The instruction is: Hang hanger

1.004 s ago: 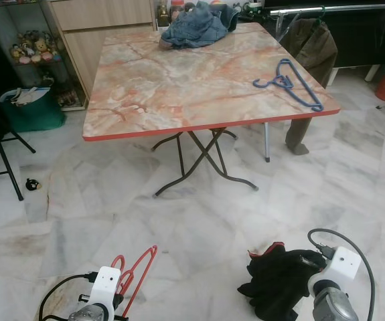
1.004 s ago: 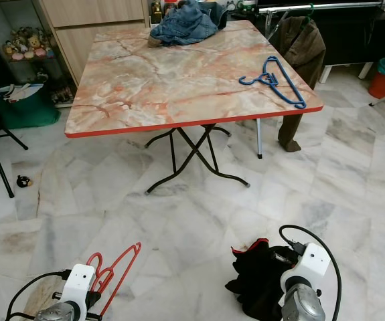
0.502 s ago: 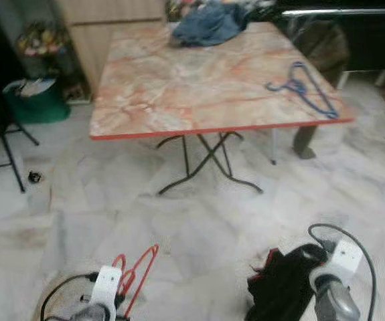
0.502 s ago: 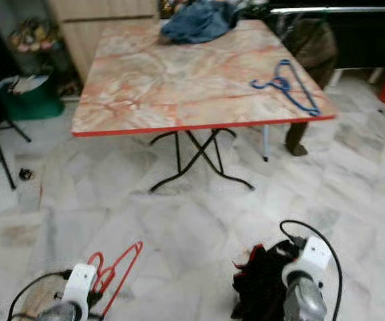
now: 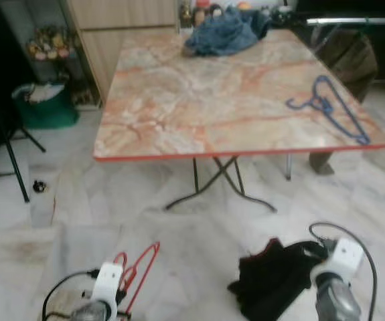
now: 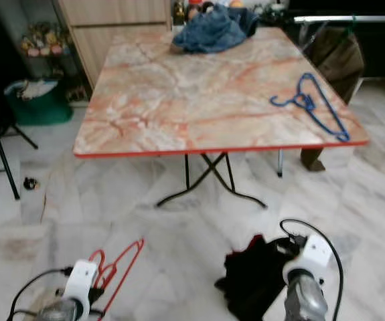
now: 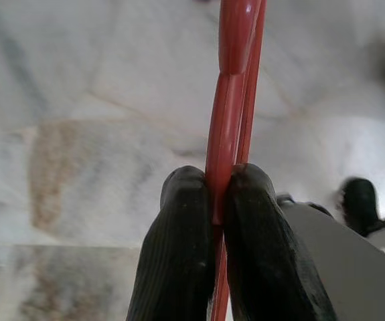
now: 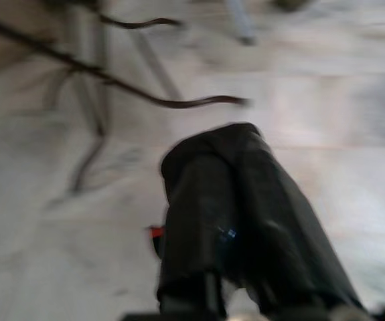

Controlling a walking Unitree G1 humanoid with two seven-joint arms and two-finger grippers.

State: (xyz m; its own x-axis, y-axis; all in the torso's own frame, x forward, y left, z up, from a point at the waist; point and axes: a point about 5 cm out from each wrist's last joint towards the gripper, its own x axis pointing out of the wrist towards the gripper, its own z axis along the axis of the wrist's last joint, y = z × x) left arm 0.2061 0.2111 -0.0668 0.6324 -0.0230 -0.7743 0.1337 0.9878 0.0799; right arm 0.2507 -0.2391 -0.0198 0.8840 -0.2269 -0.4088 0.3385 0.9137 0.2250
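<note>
A red hanger (image 7: 229, 100) is pinched between the two black fingers of my left gripper (image 7: 212, 182), low over the marble floor at the lower left; it also shows as a red hanger (image 5: 138, 271) in the left eye view. My right gripper (image 8: 222, 144) is low on the right and shut on a black garment (image 5: 272, 277), which hangs bunched beside the wrist. The right wrist view is blurred. A blue hanger (image 5: 329, 107) lies on the marble-patterned table (image 5: 179, 120) near its right edge. A metal clothes rail (image 5: 353, 21) runs behind the table at the upper right.
A denim garment (image 5: 225, 33) is heaped at the table's far edge. A brown garment (image 5: 353, 57) hangs from the rail. The folding table legs (image 5: 219, 184) stand ahead of me. A green bin (image 5: 45, 107), a black stand (image 5: 8, 147) and a wooden cabinet (image 5: 132, 27) are at the left.
The whole picture has shifted, so the camera has moved and the table sits further right and nearer. The black garment has swung slightly left. Both grippers keep their hold.
</note>
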